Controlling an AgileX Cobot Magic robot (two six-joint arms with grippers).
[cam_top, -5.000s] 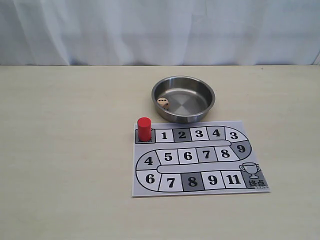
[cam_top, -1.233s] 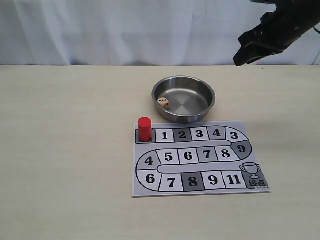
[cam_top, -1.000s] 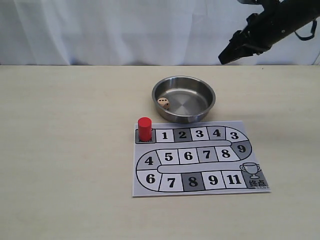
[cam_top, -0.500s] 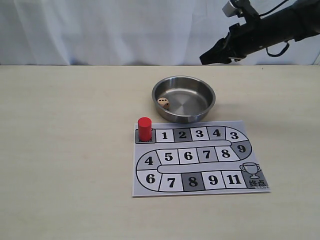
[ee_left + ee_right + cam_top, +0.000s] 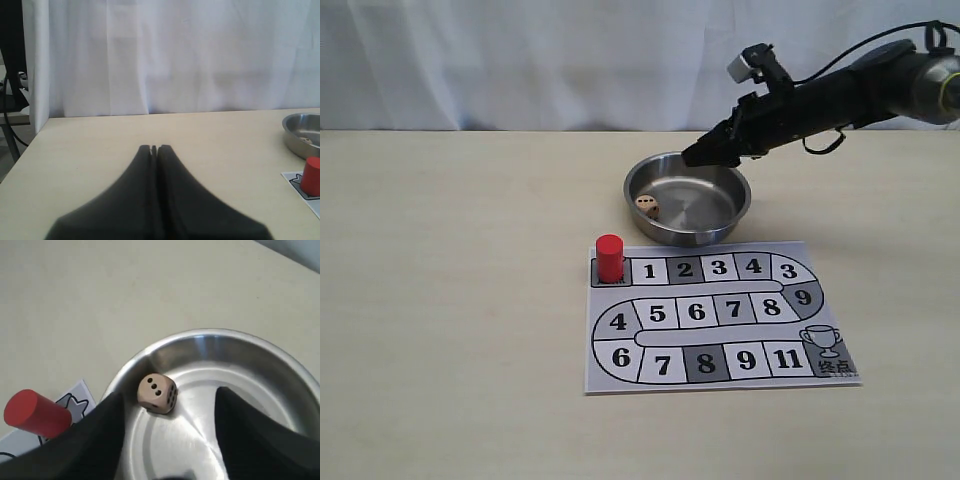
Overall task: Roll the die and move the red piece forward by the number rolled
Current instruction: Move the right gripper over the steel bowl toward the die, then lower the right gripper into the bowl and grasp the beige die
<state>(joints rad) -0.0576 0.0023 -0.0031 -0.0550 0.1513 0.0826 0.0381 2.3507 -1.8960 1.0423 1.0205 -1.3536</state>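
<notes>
Nothing looks done yet: the die (image 5: 157, 393) lies in the steel bowl (image 5: 741, 192), just ahead of the right gripper (image 5: 695, 156), whose jaws stand wide apart and empty over the rim. The red piece (image 5: 609, 258) stands left of the die, on the board (image 5: 720, 378) square before 1. The left gripper (image 5: 154, 149) is pressed closed, empty, well away

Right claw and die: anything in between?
Only bare steel. In the right wrist view the die sits alone in the bowl, nothing between it and the open right claw.
</notes>
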